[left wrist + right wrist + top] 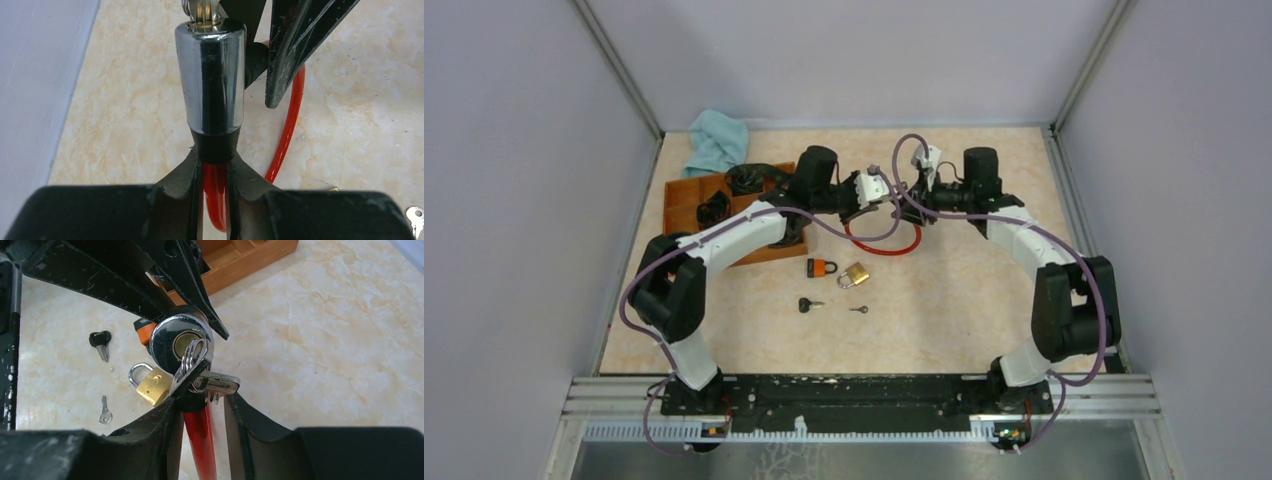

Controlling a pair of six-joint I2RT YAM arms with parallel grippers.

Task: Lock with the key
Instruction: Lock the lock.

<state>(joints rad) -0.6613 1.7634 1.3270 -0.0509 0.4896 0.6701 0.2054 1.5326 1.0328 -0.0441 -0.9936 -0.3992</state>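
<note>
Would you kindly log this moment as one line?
left pincer: clamps cable lock | right pincer: at inserted key, grip unclear

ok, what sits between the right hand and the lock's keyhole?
Right wrist view: a key ring and hanging keys, dangling from the keyhole of the chrome lock, ahead of the right hand.

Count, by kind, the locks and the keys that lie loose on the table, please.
Cable locks: 0
Padlocks: 2, the orange padlock and the brass padlock
Loose keys: 3, the two black-headed keys and the small silver key
Total: 5
</note>
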